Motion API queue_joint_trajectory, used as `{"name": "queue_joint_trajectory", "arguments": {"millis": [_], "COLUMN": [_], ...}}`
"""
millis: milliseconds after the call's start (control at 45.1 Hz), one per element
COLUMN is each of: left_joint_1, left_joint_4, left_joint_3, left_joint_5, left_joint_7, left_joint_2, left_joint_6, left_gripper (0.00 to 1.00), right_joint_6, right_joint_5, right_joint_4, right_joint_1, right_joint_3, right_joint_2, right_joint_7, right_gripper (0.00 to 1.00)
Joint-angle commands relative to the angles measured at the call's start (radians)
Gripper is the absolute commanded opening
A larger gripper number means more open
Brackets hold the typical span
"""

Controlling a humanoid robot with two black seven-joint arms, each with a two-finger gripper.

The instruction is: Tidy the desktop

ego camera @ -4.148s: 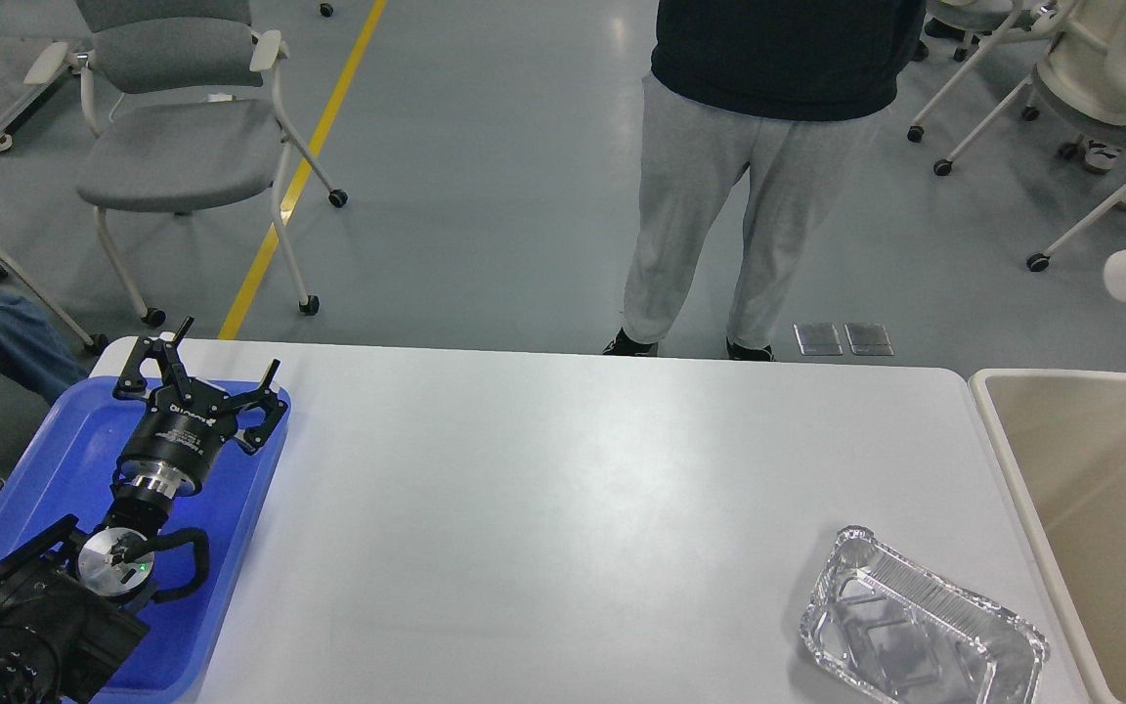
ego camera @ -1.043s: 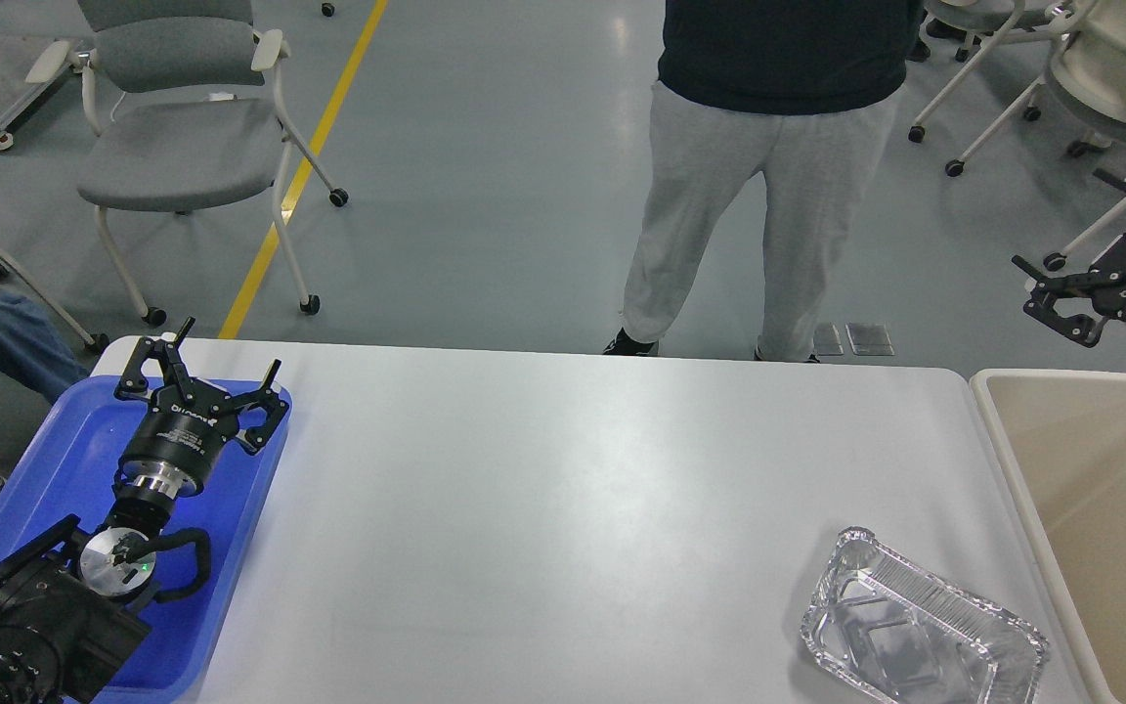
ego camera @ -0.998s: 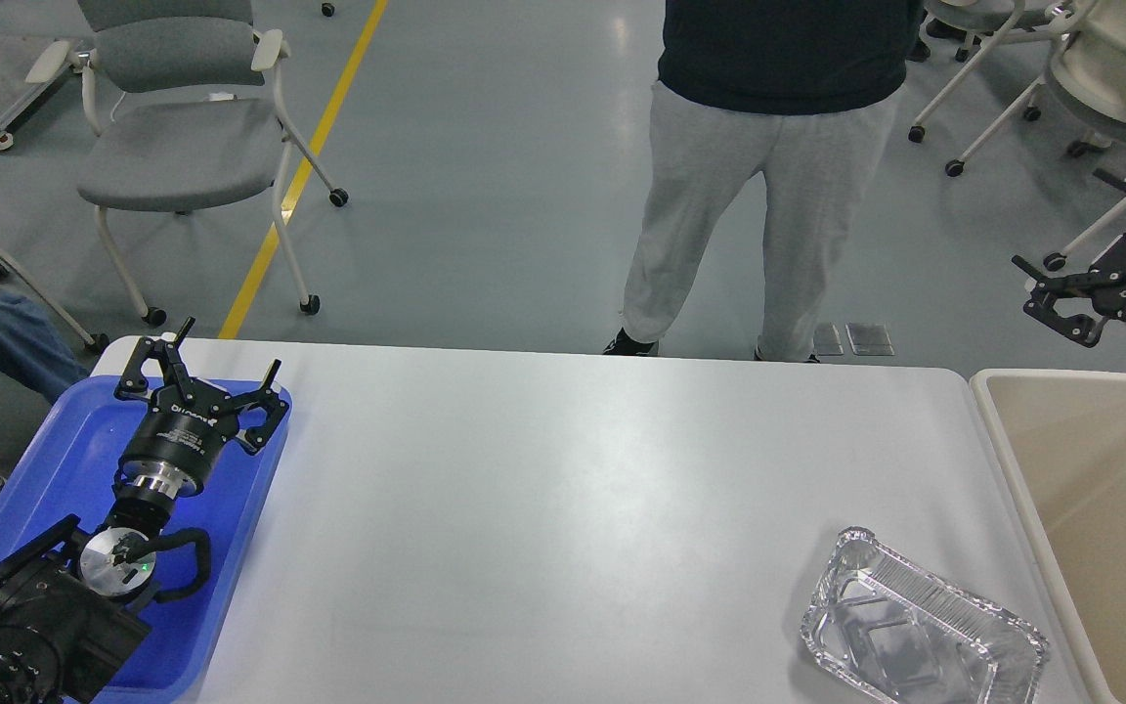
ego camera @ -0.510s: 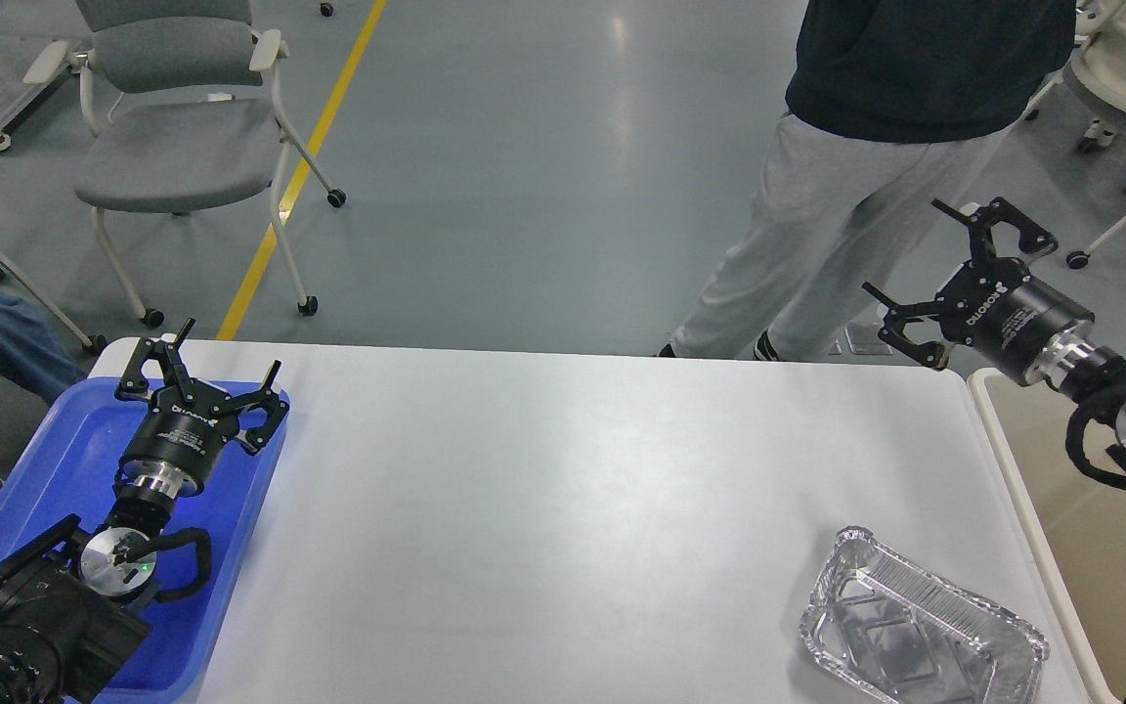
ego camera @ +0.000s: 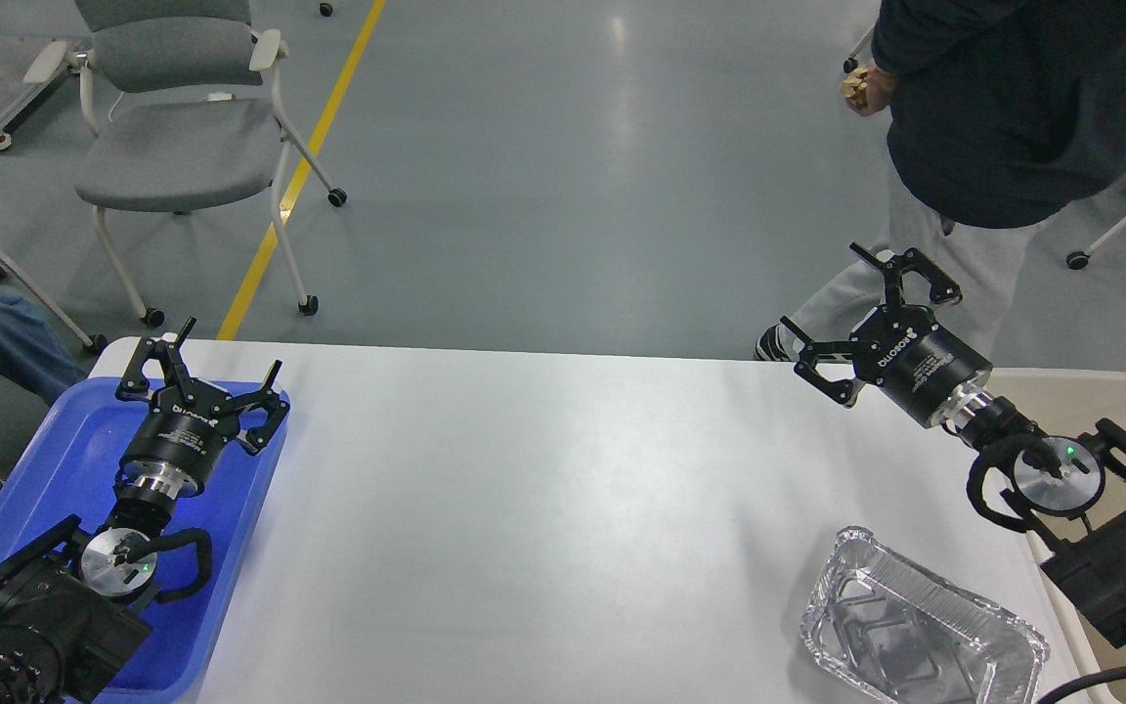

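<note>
The white desktop (ego camera: 543, 508) fills the lower part of the head view. An empty foil tray (ego camera: 920, 623) lies on it at the front right. My left gripper (ego camera: 203, 356) is open and empty, held over the far end of the blue plastic tray (ego camera: 45, 460) at the left. My right gripper (ego camera: 842, 295) is open and empty, held above the desktop's far right edge, well beyond the foil tray.
A beige plastic bin (ego camera: 1110, 391) stands past the desktop's right edge, partly behind my right arm. A person in a dark top and grey trousers (ego camera: 974, 147) stands just behind the far right corner. A grey chair (ego camera: 177, 137) stands behind on the left.
My right arm has swung in from the right, over the bin, to the desktop's far right edge. The person has stepped to the right. My left arm has not moved.
</note>
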Motion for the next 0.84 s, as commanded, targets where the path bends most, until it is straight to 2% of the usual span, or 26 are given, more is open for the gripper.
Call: {"name": "queue_joint_trajectory", "arguments": {"millis": [0, 200, 555, 821], "left_joint_1": [0.0, 0.0, 0.0, 0.0], "left_joint_4": [0.0, 0.0, 0.0, 0.0], "left_joint_3": [0.0, 0.0, 0.0, 0.0], "left_joint_5": [0.0, 0.001, 0.001, 0.001], "left_joint_7": [0.0, 0.0, 0.0, 0.0], "left_joint_2": [0.0, 0.0, 0.0, 0.0], "left_joint_6": [0.0, 0.0, 0.0, 0.0], "left_gripper": [1.0, 1.0, 1.0, 1.0], "right_joint_6": [0.049, 0.093, 0.133, 0.139], "right_joint_5": [0.0, 0.002, 0.0, 0.0], "right_joint_4": [-0.055, -0.165, -0.26, -0.27], "right_joint_1": [-0.05, -0.053, -0.04, -0.041], "right_joint_3": [0.018, 0.021, 0.021, 0.021], "right_joint_2": [0.035, 0.082, 0.032, 0.032], "right_joint_7": [0.025, 0.031, 0.03, 0.03], "right_gripper": [1.0, 1.0, 1.0, 1.0]}}
